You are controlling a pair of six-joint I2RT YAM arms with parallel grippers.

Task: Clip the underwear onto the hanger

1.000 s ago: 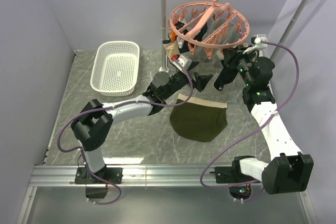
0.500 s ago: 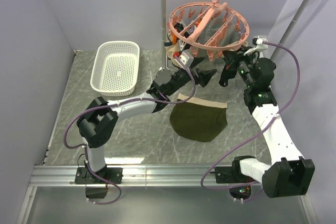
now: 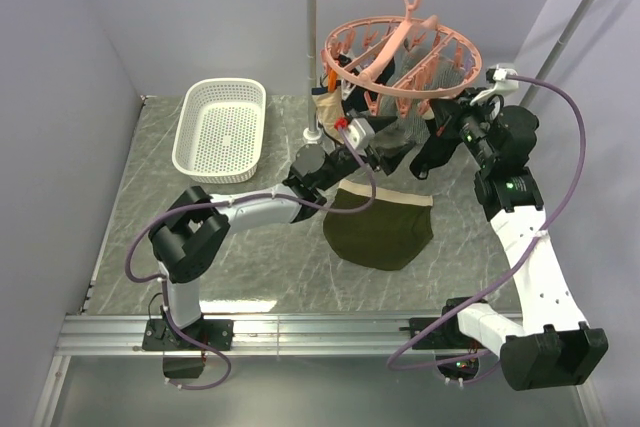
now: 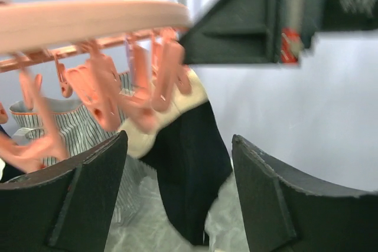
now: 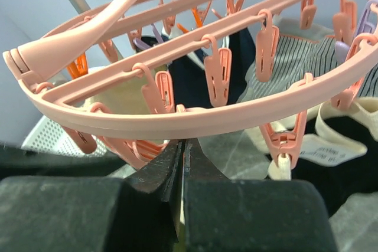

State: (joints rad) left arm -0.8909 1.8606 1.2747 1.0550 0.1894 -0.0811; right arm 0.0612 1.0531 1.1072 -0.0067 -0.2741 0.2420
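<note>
The olive-green underwear (image 3: 380, 234) with a tan waistband lies flat on the table, and no gripper holds it. The salmon-pink hanger (image 3: 405, 50) hangs by its hook from the rail. My left gripper (image 3: 388, 150) is open and empty, raised above the waistband and under the hanger's left side. In the left wrist view (image 4: 178, 140) its fingers stand wide apart below the hanger ring (image 4: 88, 19) and its pegs. My right gripper (image 3: 437, 142) is shut under the ring's right front. In the right wrist view (image 5: 183, 143) its tips meet just beneath the ring (image 5: 195, 119).
A white basket (image 3: 222, 127) stands at the back left. The grey rail stand (image 3: 312, 47) holds the hanger. A striped garment (image 5: 295, 63), a black garment (image 4: 189, 169) with a cream band, and a tan one hang from the pegs.
My left gripper rose a little and moved slightly right, up toward the hanger. My right gripper closed under the hanger ring. The underwear has not moved.
</note>
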